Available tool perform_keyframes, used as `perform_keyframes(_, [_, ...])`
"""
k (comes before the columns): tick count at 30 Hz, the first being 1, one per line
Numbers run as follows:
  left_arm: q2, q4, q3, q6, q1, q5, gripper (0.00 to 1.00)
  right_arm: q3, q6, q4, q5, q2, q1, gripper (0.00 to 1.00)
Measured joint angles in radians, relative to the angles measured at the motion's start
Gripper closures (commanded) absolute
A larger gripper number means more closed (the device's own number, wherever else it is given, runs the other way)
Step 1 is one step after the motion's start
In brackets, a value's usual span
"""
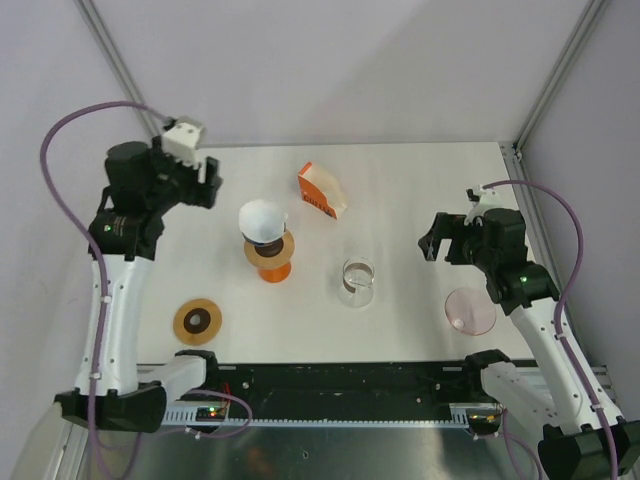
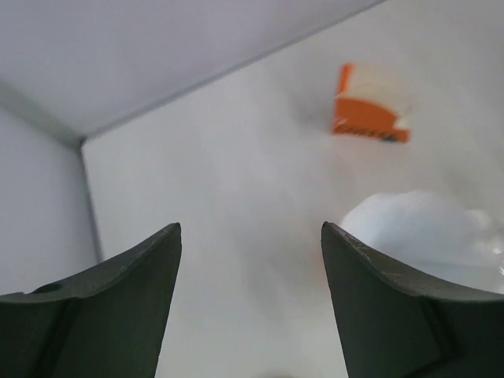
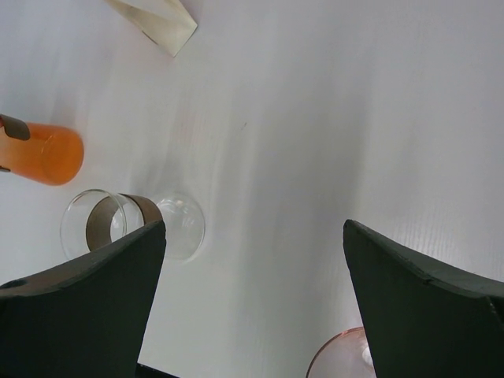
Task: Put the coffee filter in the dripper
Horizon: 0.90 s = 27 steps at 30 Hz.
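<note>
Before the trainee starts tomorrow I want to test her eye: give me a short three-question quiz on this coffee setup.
1. True or false: the white filter sits in the top of the orange dripper.
2. The right gripper is: A) open and empty B) shut on the filter C) shut on the dripper.
3. What orange-and-white thing lies beyond the dripper, toward the table's far edge?

Key: 1 true. 2 A. 3 the filter packet.

Bright diffuse light, faint shadows, soft blur in left wrist view
</note>
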Motion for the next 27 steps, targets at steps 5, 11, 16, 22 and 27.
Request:
perform_keyframes(5, [-0.044, -0.014, -0.187, 0.013, 0.290, 0.040, 0.27, 0.000, -0.008, 0.000, -0.016, 0.006, 0.000, 0.01])
perform_keyframes(11, [-0.094, -0.052, -0.475, 0.139, 0.446, 0.038, 0.29, 0.000, -0.013, 0.007, -0.027, 0.017, 0.000, 0.01])
perform_keyframes(16, [-0.098, -0.063, -0.632, 0.274, 0.649, 0.041, 0.29, 0.000, -0.012, 0.016, -0.038, 0.035, 0.000, 0.01])
perform_keyframes(22, [-0.118, -0.064, -0.800, 0.400, 0.719, 0.045, 0.35, 0.000, -0.010, 0.025, -0.037, 0.055, 0.000, 0.01])
perform_keyframes(27, [-0.093, -0.067, -0.875, 0.453, 0.720, 0.082, 0.45, 0.000, 0.000, 0.029, -0.037, 0.086, 0.000, 0.01])
